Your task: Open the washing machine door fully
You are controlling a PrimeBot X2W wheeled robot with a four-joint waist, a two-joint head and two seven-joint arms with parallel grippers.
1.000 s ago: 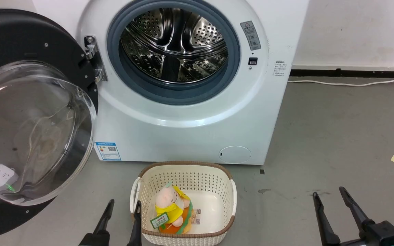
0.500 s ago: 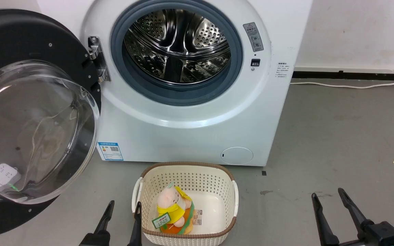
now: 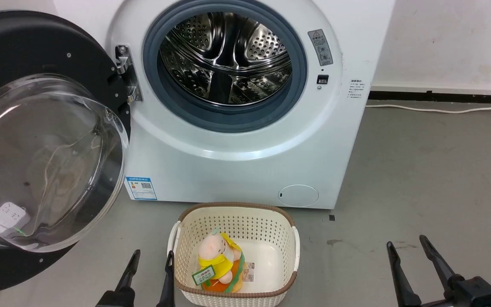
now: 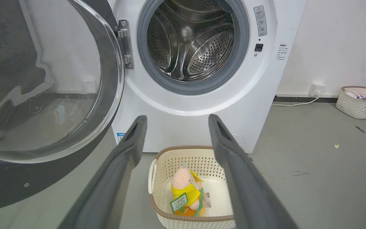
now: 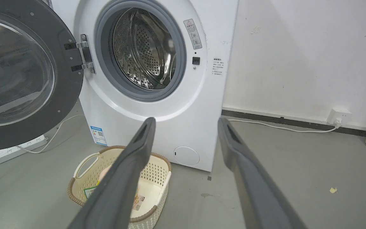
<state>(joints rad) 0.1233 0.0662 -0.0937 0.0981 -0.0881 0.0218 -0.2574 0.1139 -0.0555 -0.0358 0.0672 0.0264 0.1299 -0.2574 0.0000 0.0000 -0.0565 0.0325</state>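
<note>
The washing machine door [image 3: 45, 162] stands swung wide on its hinge, left of the washing machine [image 3: 237, 162], drum mouth [image 3: 226, 59] exposed; the left hand [image 3: 153, 253], spread open and empty, hangs before the machine's lower left. A cream basket [image 3: 232, 217] holding a plush toy [image 3: 218, 260] sits just before the machine's front; the right hand [image 3: 406, 241], likewise spread and empty, hangs off its right.

- washing machine [image 3: 237, 170]: white cabinet; grey gasket [image 3: 151, 72]; bright steel drum [image 3: 228, 55] dotted with rows of perforations; blue label [image 3: 141, 188]
- washing machine door [image 3: 36, 47]: glossy black ring around a clear glass bowl
- basket [image 3: 232, 205]: cream, gridded with small holes, brown woven rim
- plush toy [image 3: 215, 251]: pink head, yellow garment, orange base, green tag
- floor [image 3: 420, 170]: plain grey
</note>
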